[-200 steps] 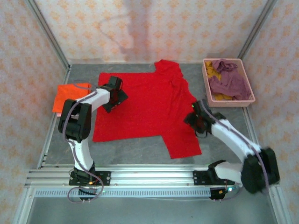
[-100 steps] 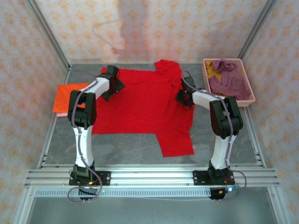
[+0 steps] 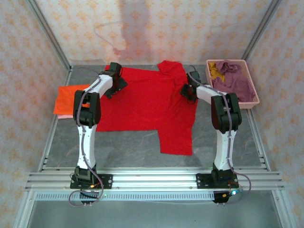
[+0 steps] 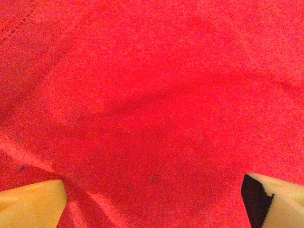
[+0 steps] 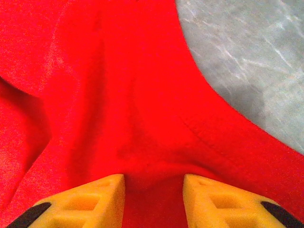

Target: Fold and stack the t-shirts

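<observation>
Counted on the grey surface (image 3: 123,145): one red t-shirt (image 3: 142,102) spread flat at centre, one folded orange t-shirt (image 3: 66,97) at 9 o'clock, and one pink basket (image 3: 237,104) at 2 o'clock holding one mauve-purple t-shirt (image 3: 235,83) and one mustard yellow t-shirt (image 3: 216,71). At 11 o'clock, low over the red cloth's far left corner: left jaws, spread wide, gripping nothing. At 1 o'clock, by the red cloth's right edge: right jaws, about half closed, gripping nothing, just over that cloth.
</observation>
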